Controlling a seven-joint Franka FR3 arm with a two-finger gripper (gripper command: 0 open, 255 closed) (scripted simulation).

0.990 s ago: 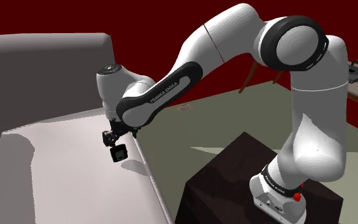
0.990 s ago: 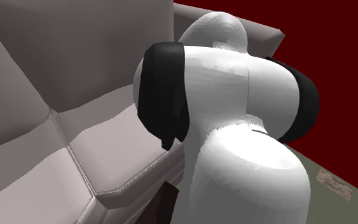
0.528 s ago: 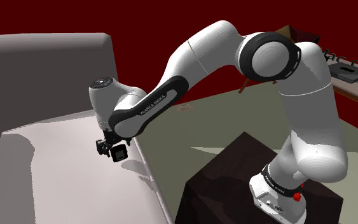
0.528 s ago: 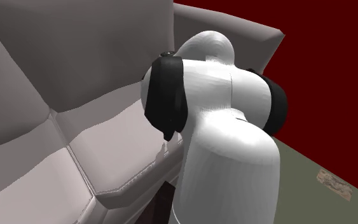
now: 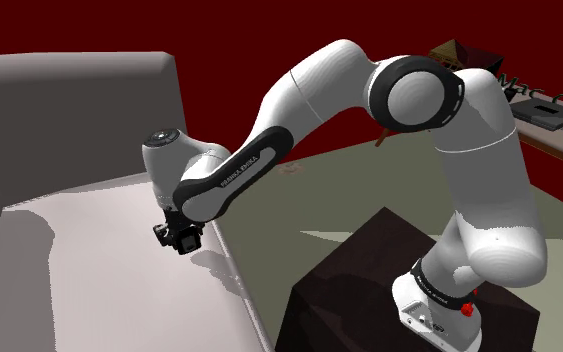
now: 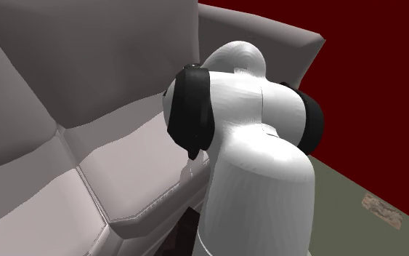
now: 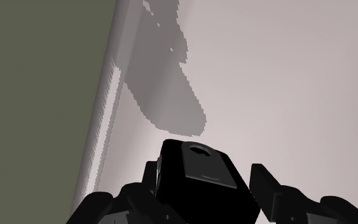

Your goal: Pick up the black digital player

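gripper: black two-finger gripper (image 7: 205,170), clenched on the player; one finger on each side of it, both pressed against its body
player: black digital player (image 7: 201,184), a boxy black body clamped between the fingers; the face turned to the wrist camera carries a round lighter mark near its far end
player position: resting on the sofa seat, near the seat's front edge, not lifted yet
shadow: dark patch (image 7: 168,95) on the cushion beyond the player and apart from it; the shoulder view has a shadow on the seat below the gripper towards that view's right
sofa: pale grey seat (image 5: 79,260) with a darker grey backrest (image 5: 69,110) behind it; the second exterior view shows two seat cushions meeting at a seam, with piping along the front edge
arm: white links and dark joints (image 5: 319,90), rising from the stand, bending over at the top and reaching down towards the shoulder view's left, wrist over the seat edge
second exterior view: a white arm link with black joint bands (image 6: 253,167) sits close to the camera, in front of the sofa's front corner
stand: dark box (image 5: 359,290) at the shoulder view's lower right, on the floor just beside the sofa front
floor: olive green (image 5: 339,200); in the wrist view it runs alongside the seat's front edge
floor patch: small light mottled piece (image 6: 381,209) near the red wall, cannot tell what it is
walls: dark red (image 5: 229,40)
background: a table-like piece (image 5: 559,120) at the shoulder view's upper right, with a dark flat thing on top that I cannot identify
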